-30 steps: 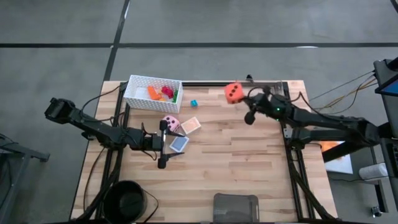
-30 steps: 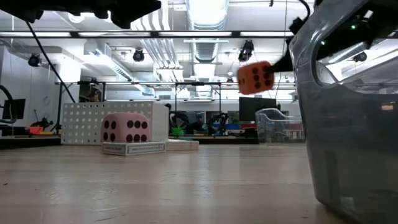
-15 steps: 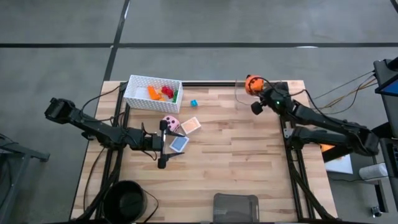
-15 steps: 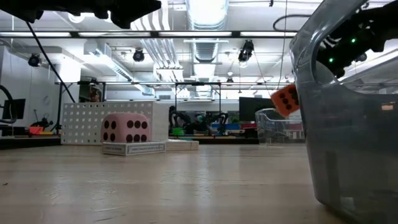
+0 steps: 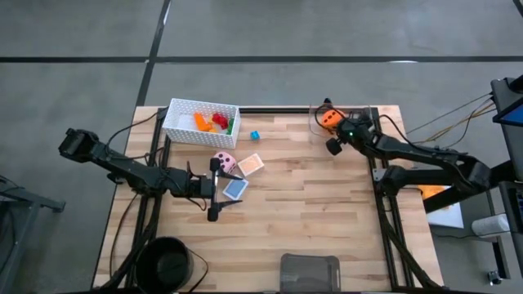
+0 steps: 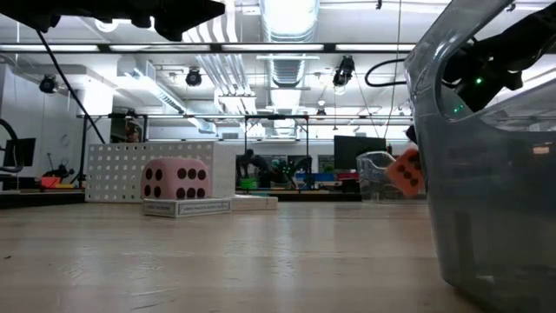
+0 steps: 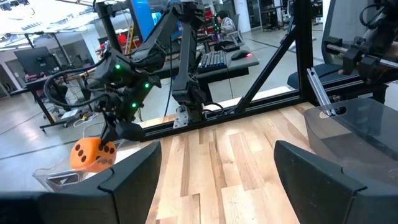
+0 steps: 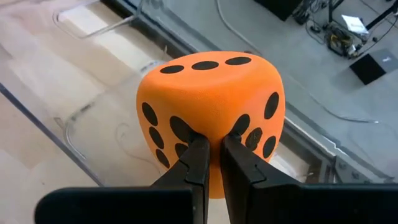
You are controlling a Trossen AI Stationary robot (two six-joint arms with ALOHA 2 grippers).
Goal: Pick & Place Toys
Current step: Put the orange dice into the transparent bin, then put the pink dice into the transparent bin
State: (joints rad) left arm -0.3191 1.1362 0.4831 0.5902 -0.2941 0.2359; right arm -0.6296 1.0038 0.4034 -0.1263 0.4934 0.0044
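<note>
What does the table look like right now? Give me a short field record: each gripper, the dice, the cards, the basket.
right gripper: shut on the orange die, at the far right edge of the table over a clear container
left gripper: open, near the table's middle left, beside the blue card
pink die: on the table, next to the peach card
teal brick: alone on the table near the basket
white basket: far left corner, holds orange, red and green bricks
</note>
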